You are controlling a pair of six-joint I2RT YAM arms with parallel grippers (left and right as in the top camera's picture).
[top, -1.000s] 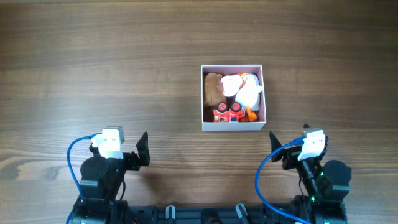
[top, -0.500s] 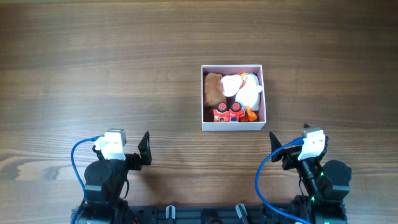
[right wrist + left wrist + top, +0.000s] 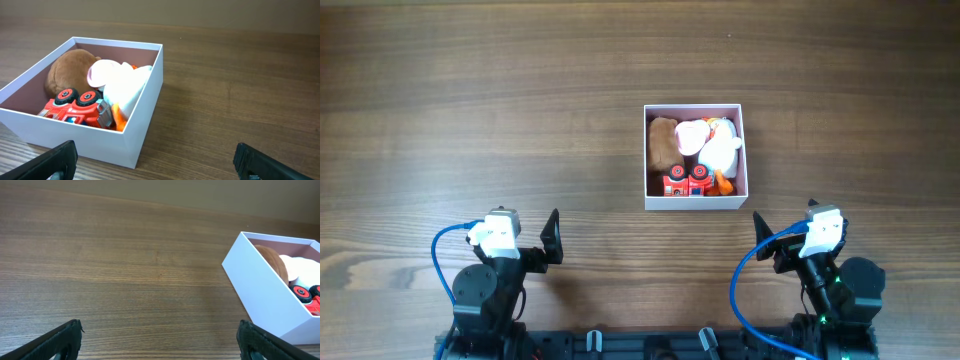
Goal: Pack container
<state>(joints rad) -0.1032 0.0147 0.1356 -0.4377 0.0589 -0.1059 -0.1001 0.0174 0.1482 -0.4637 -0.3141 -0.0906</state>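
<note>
The container (image 3: 695, 203) is a small white box with a pink inside, right of the table's middle. It holds a brown plush (image 3: 662, 143), a white plush (image 3: 720, 150), a pink-and-white toy (image 3: 691, 136) and a red toy car (image 3: 687, 183). It also shows in the left wrist view (image 3: 260, 292) and the right wrist view (image 3: 145, 115). My left gripper (image 3: 160, 337) is open and empty near the front edge, left of the box. My right gripper (image 3: 155, 160) is open and empty, just in front of the box's near right corner.
The wooden table (image 3: 500, 120) carries nothing else that I can see. Both arm bases with blue cables sit at the front edge (image 3: 485, 290) (image 3: 825, 285).
The left arm has barely moved. The right arm, the box and its toys have not moved.
</note>
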